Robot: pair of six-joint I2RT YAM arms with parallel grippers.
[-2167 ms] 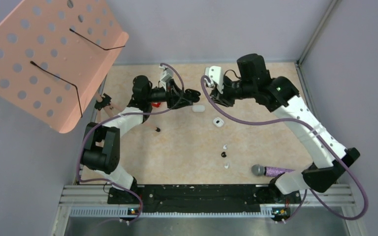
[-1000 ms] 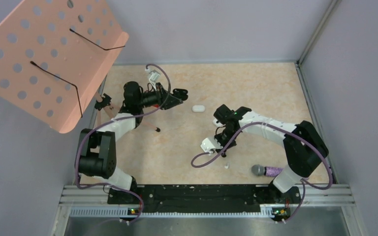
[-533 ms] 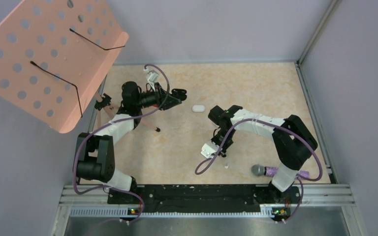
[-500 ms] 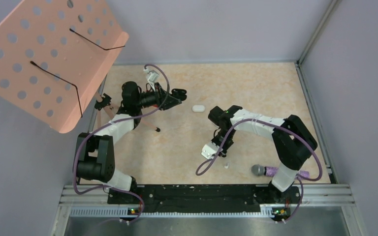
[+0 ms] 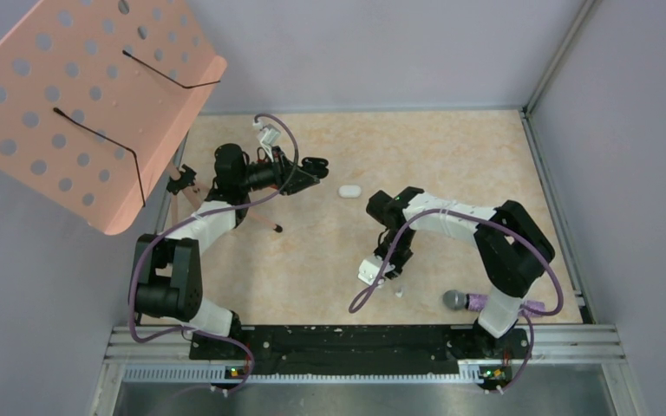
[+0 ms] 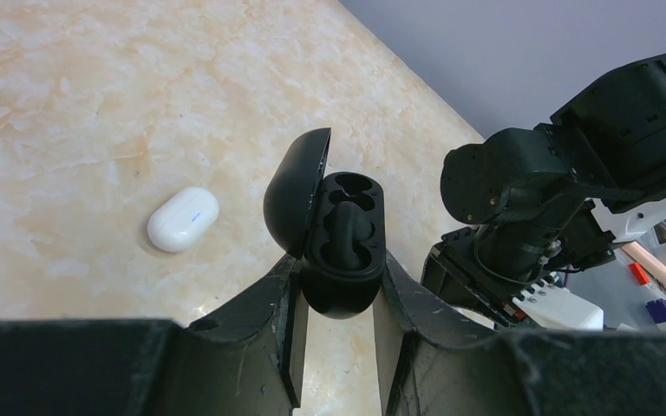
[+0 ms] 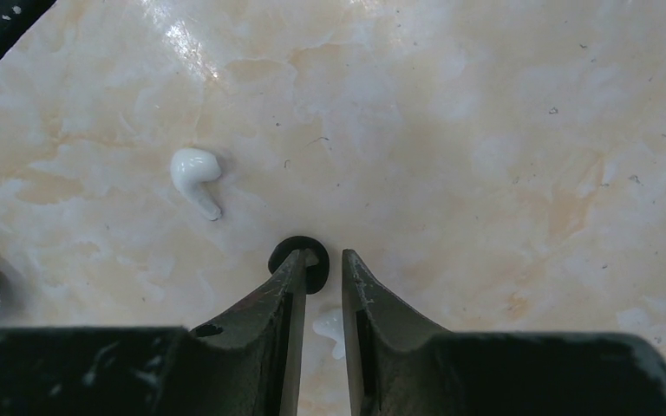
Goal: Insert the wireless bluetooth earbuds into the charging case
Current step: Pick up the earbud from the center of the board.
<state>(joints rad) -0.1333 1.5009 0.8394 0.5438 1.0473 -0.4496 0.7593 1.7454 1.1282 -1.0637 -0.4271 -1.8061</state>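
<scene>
My left gripper (image 6: 338,290) is shut on a black charging case (image 6: 344,247), held above the table with its lid open and both sockets showing. In the top view that gripper (image 5: 314,164) hangs at the back left. My right gripper (image 7: 323,257) points down at the table, open by a narrow gap. A black earbud (image 7: 310,276) lies at the tip of its left finger (image 7: 286,286). One white earbud (image 7: 329,325) lies on the table between the fingers. Another white earbud (image 7: 195,178) lies to the left, also seen in the top view as a white earbud (image 5: 399,293).
A shut white case (image 5: 349,191) lies mid-table, seen also as the white case (image 6: 183,219). The black tip of a pink stand leg lies near the left arm. A purple microphone (image 5: 468,301) rests at the near right. A pink perforated panel (image 5: 78,95) overhangs the back left.
The right arm has drawn well toward the near edge and its jaws have closed a little. The left arm and its case have moved a little to the left.
</scene>
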